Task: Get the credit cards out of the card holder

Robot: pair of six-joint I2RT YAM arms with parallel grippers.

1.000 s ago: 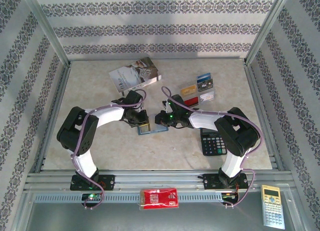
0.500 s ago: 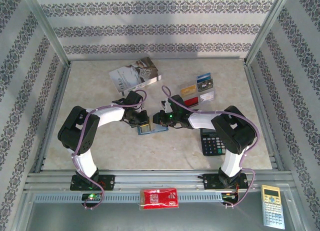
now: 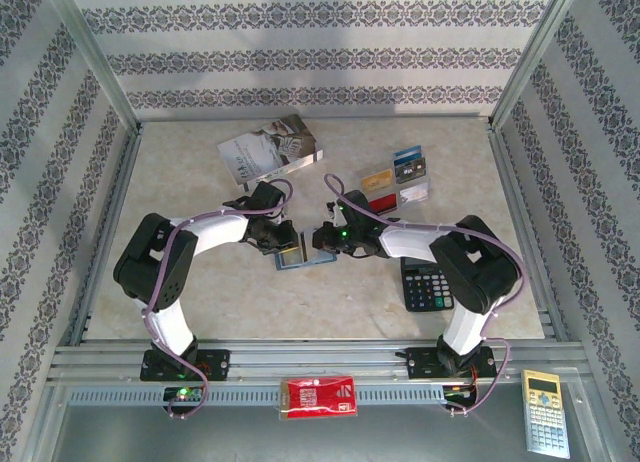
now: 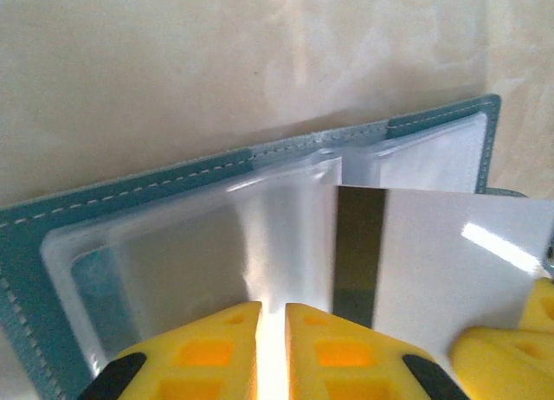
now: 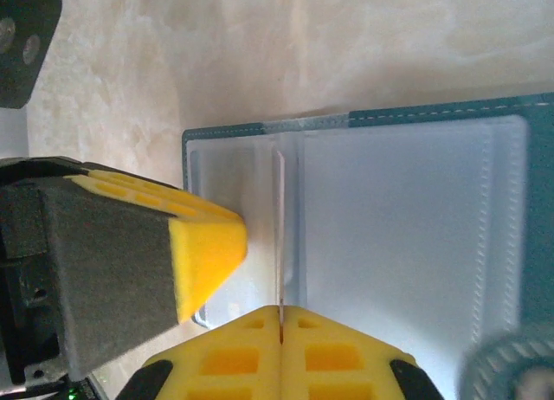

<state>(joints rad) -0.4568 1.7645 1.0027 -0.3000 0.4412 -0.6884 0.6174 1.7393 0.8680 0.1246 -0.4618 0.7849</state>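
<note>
Right gripper, jaws pressed together on the edge of a credit card, holds the card upright over the open card holder. The card's magnetic stripe faces the left wrist camera. Left gripper, jaws nearly touching, is empty over a clear pocket of the holder. The holder lies flat at mid-counter, with transparent pockets inside a stitched teal border. Several loose cards lie clustered behind and to the right. A black calculator sits by the right arm and a book at the rear. Bare counter lies in front of the holder and to its left. Both arms fold at the elbow, forearms reaching inward, grippers facing each other over the holder.
</note>
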